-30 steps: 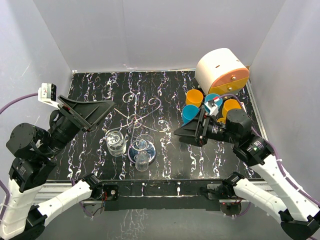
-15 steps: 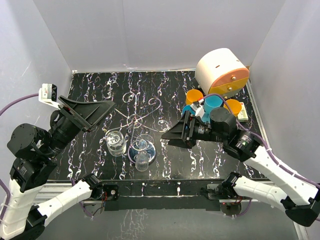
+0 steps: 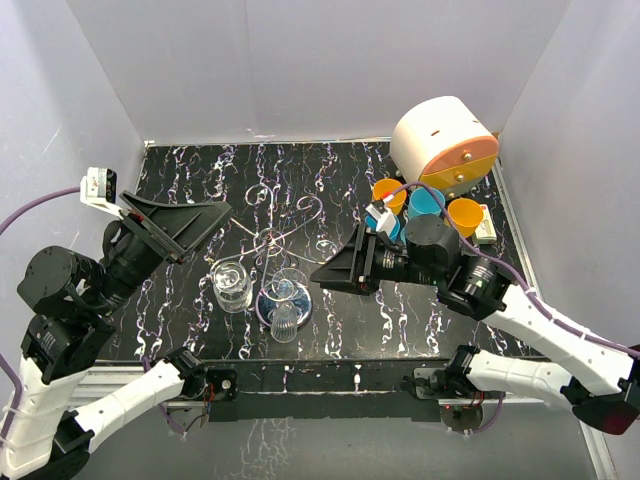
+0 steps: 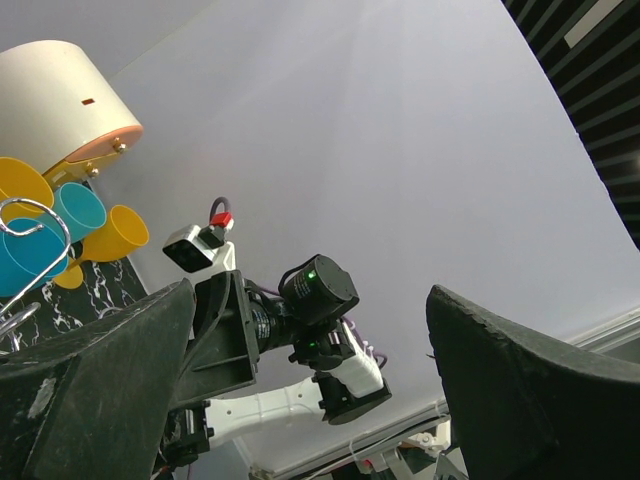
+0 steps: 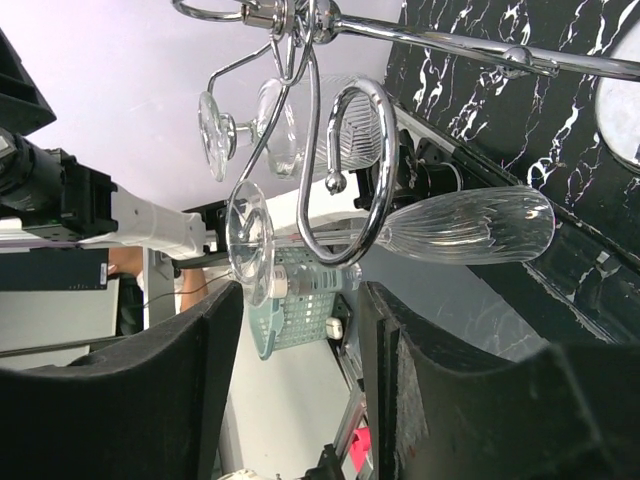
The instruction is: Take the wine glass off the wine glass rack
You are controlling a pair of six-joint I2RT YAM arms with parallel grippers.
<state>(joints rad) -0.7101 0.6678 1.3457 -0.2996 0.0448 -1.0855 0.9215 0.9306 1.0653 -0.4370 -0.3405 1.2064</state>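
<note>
Right gripper has its fingers partway apart with nothing between them. The wine glass hangs dead ahead, just past the tips, with its foot close to one finger. Its long axis runs crosswise to the claw's reach, stem cradled in a scroll arm of the wine glass rack. My guess is the grab hinges on closing across that stem, then sliding it out the scroll's open end. A second glass hangs further on. Left gripper is spread wide, well apart beyond the rack, so the right one's clearly nearer.
</note>
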